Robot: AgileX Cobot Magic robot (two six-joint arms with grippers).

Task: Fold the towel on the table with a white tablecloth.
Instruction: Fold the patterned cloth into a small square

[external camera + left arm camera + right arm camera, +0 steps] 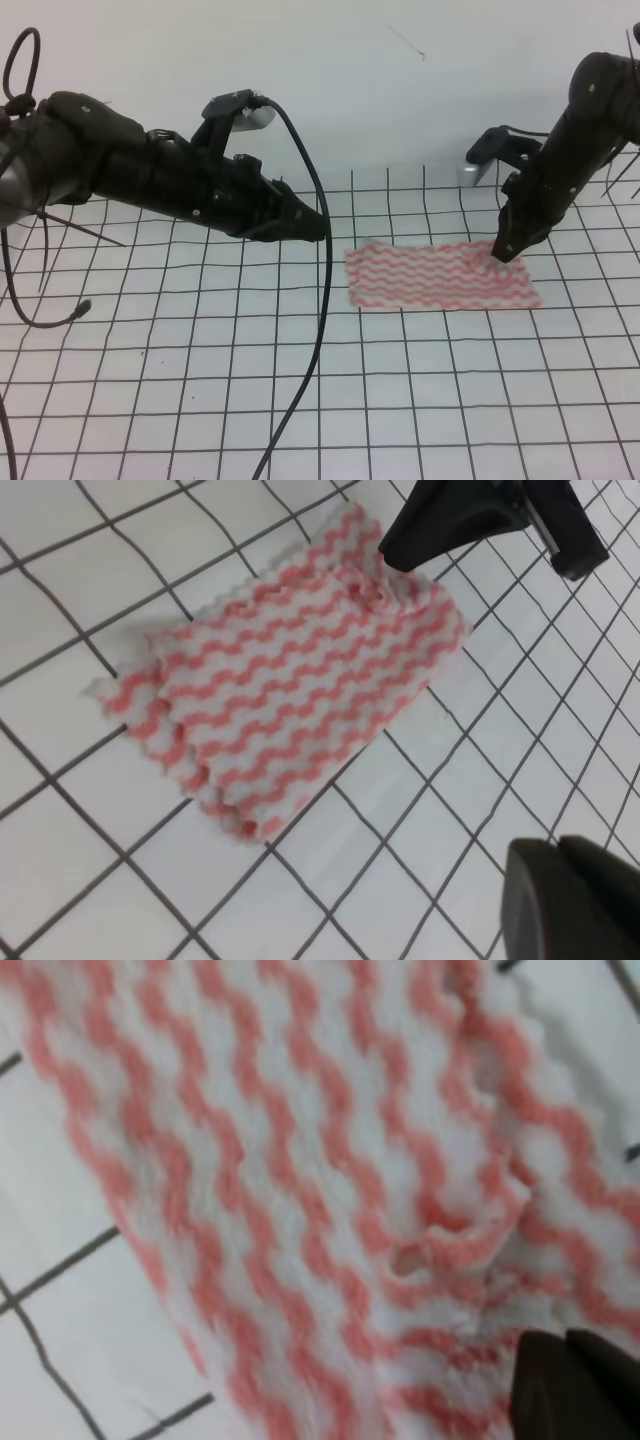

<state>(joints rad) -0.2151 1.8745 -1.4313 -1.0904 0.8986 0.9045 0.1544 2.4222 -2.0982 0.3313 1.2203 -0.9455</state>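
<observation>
towel (pixel 437 276) lies flat on the tablecloth (pixel 200 400) covering the table (pixel 560 420), right of centre in the exterior high view, long side running left to right, apparently one layer with no fold yet made. right gripper (pixel 503 254) is down on the towel's far right corner; the left wrist view shows its dark tip (pixel 425 535) meeting the cloth where a small pucker (pixel 375 595) rises, and the right wrist view shows the same bunched ridge (pixel 450 1240) just ahead of a dark fingertip (pixel 575 1385). judged reason: the corner is being pinched so the edge can be lifted and carried over. whether its fingers are closed on the cloth or only pressing on it cannot be told; the gap between them is hidden. left gripper (pixel 318 228) hangs above the tablecloth just left of the towel's far left corner, not touching it, probably waiting to take or pin that side. its fingers appear together in the exterior view, holding nothing; only one dark fingertip (pixel 570 900) shows in its own camera. no brand, label or legible writing seen on towel, cloth or arms.
</observation>
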